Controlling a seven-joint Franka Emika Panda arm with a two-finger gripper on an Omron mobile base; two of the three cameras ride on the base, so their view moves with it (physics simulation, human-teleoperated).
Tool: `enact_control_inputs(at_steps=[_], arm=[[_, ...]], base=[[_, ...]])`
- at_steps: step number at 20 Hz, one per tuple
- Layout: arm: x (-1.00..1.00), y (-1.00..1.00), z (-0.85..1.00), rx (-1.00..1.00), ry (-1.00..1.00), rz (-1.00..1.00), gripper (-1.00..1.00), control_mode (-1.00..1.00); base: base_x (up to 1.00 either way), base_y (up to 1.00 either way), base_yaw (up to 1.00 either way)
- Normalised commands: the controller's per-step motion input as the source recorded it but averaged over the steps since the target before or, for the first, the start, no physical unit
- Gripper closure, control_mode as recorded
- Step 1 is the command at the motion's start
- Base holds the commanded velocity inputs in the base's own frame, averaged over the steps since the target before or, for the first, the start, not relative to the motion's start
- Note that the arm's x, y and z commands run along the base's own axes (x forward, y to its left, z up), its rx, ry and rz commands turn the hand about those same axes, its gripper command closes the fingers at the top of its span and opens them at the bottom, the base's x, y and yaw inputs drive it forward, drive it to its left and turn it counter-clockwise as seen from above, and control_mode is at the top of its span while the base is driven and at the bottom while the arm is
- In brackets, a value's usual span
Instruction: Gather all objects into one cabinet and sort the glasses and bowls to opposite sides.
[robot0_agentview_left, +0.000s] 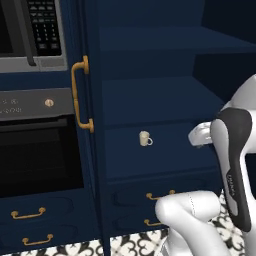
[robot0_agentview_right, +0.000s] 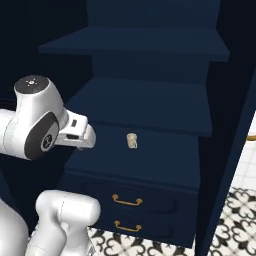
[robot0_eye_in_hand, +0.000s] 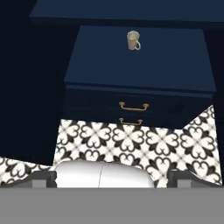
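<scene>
gripper (robot0_eye_in_hand: 112, 177) spread wide and empty, well short of the tall navy unit (robot0_agentview_right: 150, 165).
cream mug (robot0_eye_in_hand: 133, 40) stands upright on its lowest open shelf, far from the fingertips (robot0_eye_in_hand: 43, 177).

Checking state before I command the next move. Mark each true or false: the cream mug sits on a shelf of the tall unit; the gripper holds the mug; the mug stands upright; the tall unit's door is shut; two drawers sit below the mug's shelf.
1. Cream mug sits on a shelf of the tall unit: true.
2. Gripper holds the mug: false; it is open, well short of it.
3. Mug stands upright: true.
4. The door is shut: false; it stands open.
5. Two drawers below that shelf: true.
</scene>
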Motion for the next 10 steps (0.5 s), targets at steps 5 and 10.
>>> enact_control_inputs(at_steps=[5, 10], arm=[[0.49, -0.59, -0.66, 0.09, -0.33, 0.05, -1.0, -1.0], [0.99, -0.49, -0.45, 0.12, -0.22, 0.08, -1.0, -1.0]], base=[[0.0, 0.0, 0.0], [0.0, 0.0, 0.0]])
